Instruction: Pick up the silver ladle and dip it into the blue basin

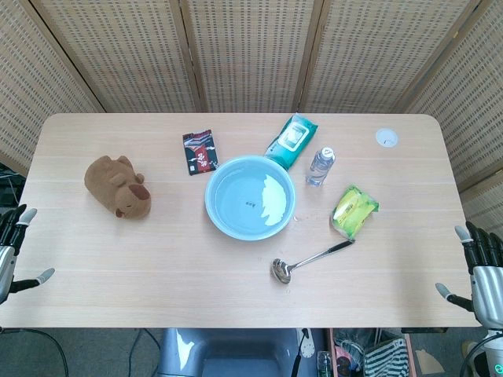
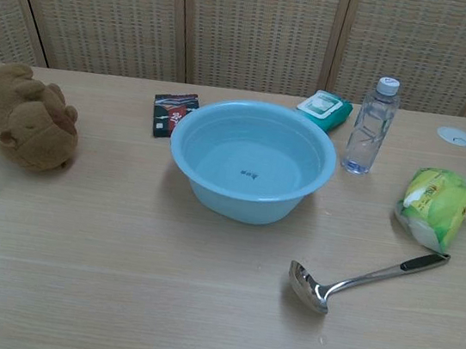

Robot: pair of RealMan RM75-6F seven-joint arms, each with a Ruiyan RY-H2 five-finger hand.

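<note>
The silver ladle [image 1: 308, 260] [image 2: 357, 280] lies flat on the wooden table, bowl toward the front, black-tipped handle pointing back right toward a green packet. The blue basin [image 1: 250, 197] [image 2: 251, 160] stands at the table's middle, just behind and left of the ladle, and looks to hold clear water. My left hand [image 1: 11, 250] hangs off the table's left edge with fingers spread, holding nothing. My right hand [image 1: 481, 271] hovers off the right edge, fingers apart and empty. Neither hand shows in the chest view.
A brown plush animal [image 1: 118, 187] sits at the left. Behind the basin lie a dark snack packet [image 1: 200, 151] and a teal wipes pack [image 1: 292, 141]. A clear water bottle [image 1: 320, 166] and a yellow-green packet [image 1: 354, 210] stand right of the basin. A white disc [image 1: 386, 138] lies far right.
</note>
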